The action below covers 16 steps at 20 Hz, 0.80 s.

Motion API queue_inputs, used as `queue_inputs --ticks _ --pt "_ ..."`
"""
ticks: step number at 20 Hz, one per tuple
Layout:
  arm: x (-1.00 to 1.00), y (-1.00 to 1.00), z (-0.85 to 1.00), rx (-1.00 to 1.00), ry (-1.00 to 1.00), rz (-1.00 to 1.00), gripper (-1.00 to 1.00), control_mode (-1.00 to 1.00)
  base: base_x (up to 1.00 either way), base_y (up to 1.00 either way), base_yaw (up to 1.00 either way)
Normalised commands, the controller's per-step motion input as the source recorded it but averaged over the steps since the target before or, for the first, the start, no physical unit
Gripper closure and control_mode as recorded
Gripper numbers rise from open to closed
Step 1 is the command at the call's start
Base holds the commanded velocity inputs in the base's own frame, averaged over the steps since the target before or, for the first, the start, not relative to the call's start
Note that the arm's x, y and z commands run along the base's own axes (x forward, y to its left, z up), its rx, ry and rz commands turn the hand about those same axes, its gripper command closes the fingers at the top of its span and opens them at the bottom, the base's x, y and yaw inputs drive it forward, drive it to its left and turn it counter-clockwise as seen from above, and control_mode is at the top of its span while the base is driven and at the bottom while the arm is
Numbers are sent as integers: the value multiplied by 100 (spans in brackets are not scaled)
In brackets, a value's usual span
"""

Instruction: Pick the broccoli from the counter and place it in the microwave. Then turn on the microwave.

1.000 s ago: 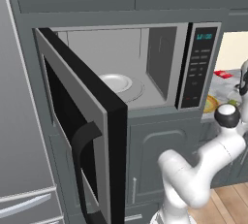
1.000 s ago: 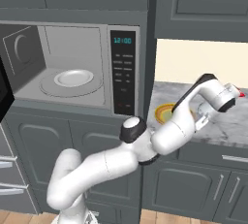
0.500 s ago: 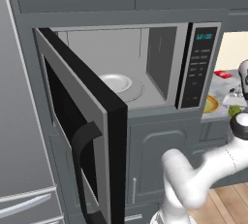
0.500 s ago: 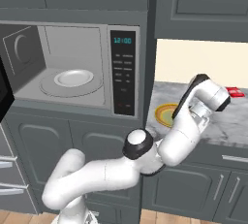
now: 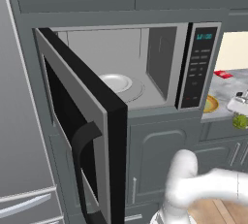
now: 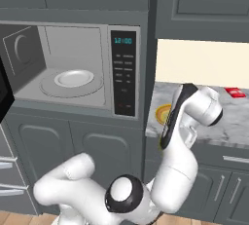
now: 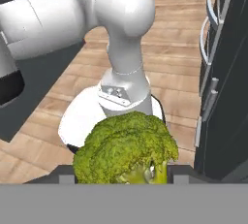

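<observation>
The broccoli [image 7: 127, 151] is a bumpy green clump gripped between my gripper [image 7: 123, 174] fingers, which are shut on it; the hand looks down at the wooden floor and my own base. In the left base view the broccoli [image 5: 240, 120] hangs under the white hand at the right edge, just in front of the counter [image 5: 224, 91]. The microwave [image 5: 145, 68] stands open, its door [image 5: 82, 136] swung out to the left and a white plate [image 5: 115, 82] on the turntable. Its button panel [image 6: 123, 75] shows a teal display.
A round yellow-orange dish [image 6: 163, 113] sits on the counter beside the microwave, with a small red thing [image 6: 235, 92] farther back. Dark grey cabinet doors [image 5: 157, 162] lie below the counter. The grey fridge [image 5: 19, 121] stands to the left of the open door.
The hand has come away from over the counter to its front edge and turned downward with the broccoli in it. The elbow has swung low in front of the cabinets.
</observation>
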Motion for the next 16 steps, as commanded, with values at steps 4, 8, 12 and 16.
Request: queue_inputs --ticks 4,8,12,16 --pt "-80 34 25 0 -30 -32 100 -100 0 0 0" --pt "-36 43 39 -2 -15 -26 100 -100 0 0 0" --pt "-28 43 52 0 -1 -21 100 -100 0 0 0" --pt "-43 50 47 0 0 -20 100 -100 0 0 0"
